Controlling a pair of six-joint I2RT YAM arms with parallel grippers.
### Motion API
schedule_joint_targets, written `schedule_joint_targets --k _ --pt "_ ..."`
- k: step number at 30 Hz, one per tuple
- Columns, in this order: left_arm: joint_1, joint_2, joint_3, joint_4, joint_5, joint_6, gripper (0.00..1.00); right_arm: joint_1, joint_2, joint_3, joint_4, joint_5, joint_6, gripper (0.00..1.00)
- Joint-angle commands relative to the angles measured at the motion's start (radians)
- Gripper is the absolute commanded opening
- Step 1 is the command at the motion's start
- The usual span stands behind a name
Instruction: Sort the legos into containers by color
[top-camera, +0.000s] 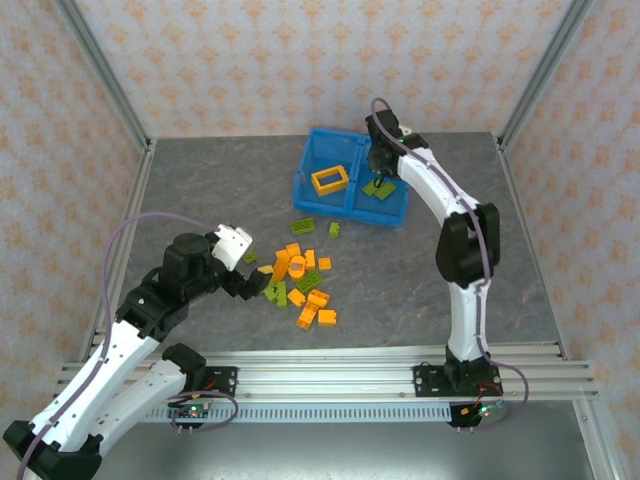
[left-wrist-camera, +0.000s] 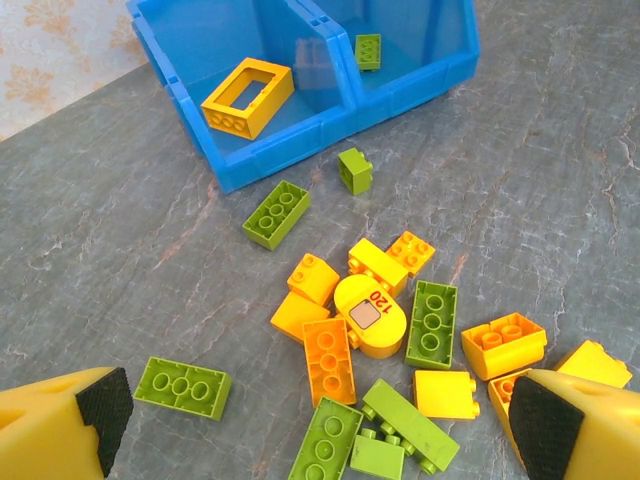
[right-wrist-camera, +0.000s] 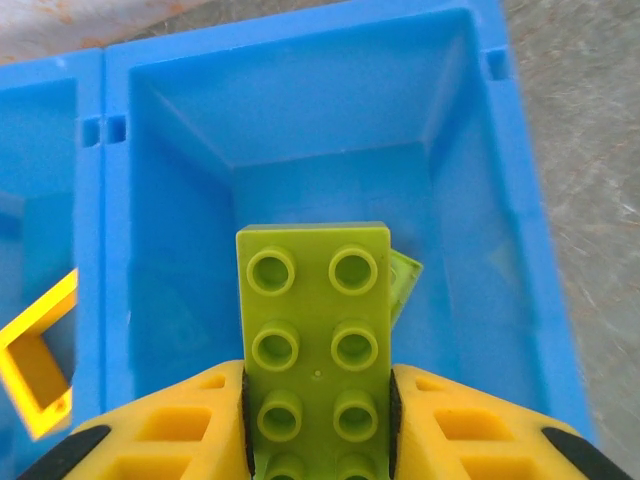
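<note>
A dark grey, marble-veined worktop (top-camera: 220, 180) runs back to walls (top-camera: 300, 60) papered in pale cream with an orange floral pattern, which close its far, left and right edges. Slanted aluminium posts (top-camera: 105, 75) rise from its far corners. Ribbed aluminium rails (top-camera: 330, 365) span its near edge. The light is soft and even, and shadows are faint.

The bin (top-camera: 345, 213) stands behind the loose bricks (top-camera: 300, 276) — frame (top-camera: 330, 180) in the left compartment, brick (left-wrist-camera: 368, 50) in the right.
</note>
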Motion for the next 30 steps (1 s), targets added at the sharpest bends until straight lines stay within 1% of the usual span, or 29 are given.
schedule_joint_targets --k 1,3,6,8,9,11,14,17,21,24,27,28,30 --pt "0.011 -0.009 -0.012 0.019 0.014 0.031 1.0 -0.014 0.11 0.148 -0.117 -0.011 -0.014 0.35" --pt "0.01 -0.008 -0.018 0.026 0.011 0.036 1.0 -0.018 0.166 0.207 -0.127 -0.021 -0.008 0.36" --pt "0.01 -0.003 -0.023 0.033 0.006 0.046 1.0 -0.021 0.222 0.279 -0.147 -0.024 -0.015 0.41" --pt "0.01 -0.001 -0.024 0.035 0.005 0.049 1.0 -0.025 0.243 0.326 -0.171 -0.028 -0.016 0.47" --pt "0.01 0.0 -0.026 0.036 0.007 0.048 1.0 -0.026 0.248 0.345 -0.182 -0.032 -0.015 0.48" --pt "0.011 0.001 -0.027 0.04 0.013 0.047 1.0 -0.026 0.234 0.349 -0.186 -0.038 -0.015 0.5" --pt "0.011 0.005 -0.027 0.043 0.022 0.044 1.0 -0.026 0.194 0.335 -0.193 -0.044 -0.018 0.5" --pt "0.007 0.011 -0.028 0.037 0.026 0.042 1.0 -0.026 0.109 0.285 -0.214 -0.039 -0.007 0.5" --pt "-0.008 0.02 -0.019 0.023 0.009 0.027 1.0 -0.021 -0.147 0.014 -0.115 -0.065 0.019 0.5" --pt "-0.011 0.056 0.003 0.031 0.014 -0.034 1.0 -0.014 -0.375 -0.217 -0.041 -0.123 0.037 0.51" --pt "-0.02 0.158 0.077 0.032 -0.031 -0.212 1.0 0.006 -0.604 -0.425 0.013 -0.203 0.058 0.56" --pt "-0.023 0.199 0.093 0.049 -0.055 -0.289 1.0 0.02 -0.697 -0.505 0.036 -0.232 0.071 0.58" --pt "-0.029 0.279 0.11 0.096 -0.113 -0.407 1.0 0.048 -0.83 -0.62 0.05 -0.255 0.1 0.64"
